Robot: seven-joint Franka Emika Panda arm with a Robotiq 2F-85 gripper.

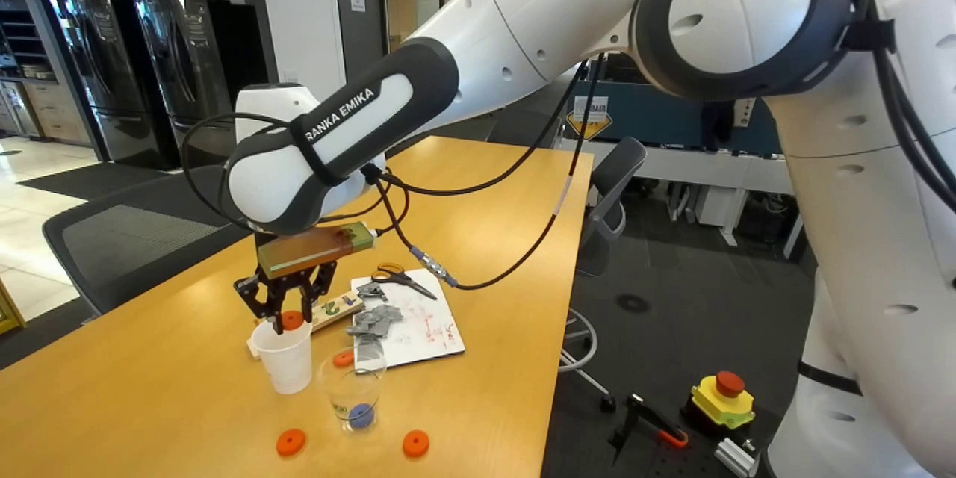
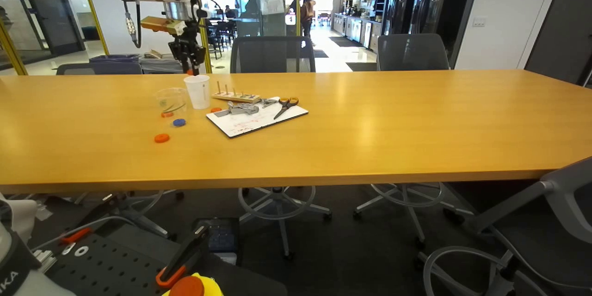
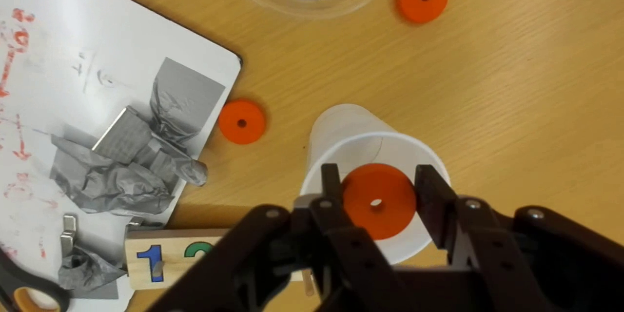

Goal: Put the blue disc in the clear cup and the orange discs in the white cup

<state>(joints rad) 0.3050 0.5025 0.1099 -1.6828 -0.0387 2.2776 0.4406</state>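
Black pincer (image 3: 377, 178) has 1 round orange disc (image 3: 390, 190) clamped right over the tapered white cup (image 1: 286, 366). Clear plastic cup (image 1: 351, 390) sitting at its 4 o'clock in an exterior view, flat blue disc (image 1: 361, 416) showing through.

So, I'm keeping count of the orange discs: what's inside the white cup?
In the wrist view, only bare white surface shows inside the white cup. The orange disc and the pincer holding it over the mouth hide much of the interior; whether anything lies there cannot be seen.
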